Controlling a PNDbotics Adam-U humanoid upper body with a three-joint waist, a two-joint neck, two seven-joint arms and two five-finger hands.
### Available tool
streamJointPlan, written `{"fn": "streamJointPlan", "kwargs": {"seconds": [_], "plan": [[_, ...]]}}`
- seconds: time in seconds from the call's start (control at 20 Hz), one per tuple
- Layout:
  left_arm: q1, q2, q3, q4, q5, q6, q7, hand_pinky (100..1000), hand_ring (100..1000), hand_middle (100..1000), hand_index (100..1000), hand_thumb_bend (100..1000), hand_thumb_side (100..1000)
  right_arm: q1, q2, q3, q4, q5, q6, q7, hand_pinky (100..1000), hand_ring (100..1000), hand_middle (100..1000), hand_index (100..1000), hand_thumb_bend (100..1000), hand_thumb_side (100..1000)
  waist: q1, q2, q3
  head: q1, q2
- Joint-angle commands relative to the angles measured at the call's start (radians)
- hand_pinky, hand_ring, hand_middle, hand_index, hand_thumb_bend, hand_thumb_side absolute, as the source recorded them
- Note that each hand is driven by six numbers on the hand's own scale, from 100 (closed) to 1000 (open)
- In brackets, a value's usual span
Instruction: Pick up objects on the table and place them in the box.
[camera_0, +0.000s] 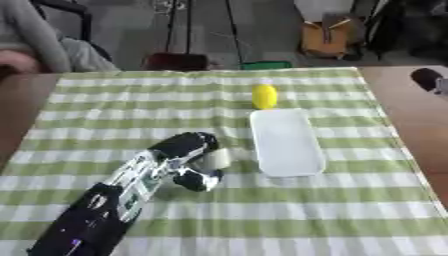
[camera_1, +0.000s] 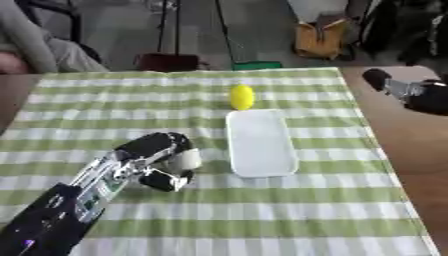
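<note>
A shallow white box (camera_0: 287, 150) lies lengthwise on the green-and-white checked cloth, right of centre. A yellow oval object (camera_0: 264, 96) sits on the cloth just beyond the box's far end. My left hand (camera_0: 185, 148) reaches in from the lower left and is just left of the box. Its fingers and thumb are curled round a small white object (camera_0: 217, 159), low over the cloth. My right hand (camera_1: 413, 93) shows as a dark shape over the bare table at the upper right, well away from the box.
The cloth (camera_0: 105, 100) covers most of the brown table (camera_0: 418, 120), which shows bare along the right side. A person's sleeve (camera_0: 52, 45) is at the far left edge. A yellow-brown bag (camera_0: 328, 37) and dark stands are on the floor beyond.
</note>
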Motion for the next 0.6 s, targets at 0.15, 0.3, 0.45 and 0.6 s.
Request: {"fn": "streamJointPlan", "kwargs": {"seconds": [0.15,0.3,0.45,0.6], "plan": [[-0.064,0.040,0.031,-0.121,0.045,0.035,-0.010,794,718,776,593,100,379,-0.013,-0.019,-0.008,-0.015,-0.005,-0.001,0.000,540,557,660,850,582,419,-0.002,-0.015,0.000,0.000,0.003],[-0.127,0.018,0.031,-0.111,0.036,0.039,-0.017,792,717,776,593,100,382,-0.013,-0.017,-0.007,-0.015,-0.006,-0.001,0.001,540,557,660,850,577,423,-0.002,-0.018,-0.002,0.003,0.002],[-0.179,-0.037,0.015,-0.034,0.025,0.024,-0.034,793,718,778,597,100,394,-0.016,-0.014,-0.005,-0.016,-0.008,-0.002,0.002,540,557,661,850,576,425,-0.004,-0.020,-0.009,0.008,0.002],[-0.210,-0.072,0.011,0.030,0.006,0.000,-0.030,798,723,779,600,100,396,-0.017,-0.012,-0.003,-0.015,-0.009,-0.003,0.003,540,557,661,850,572,427,-0.006,-0.022,-0.013,0.012,0.003]]}}
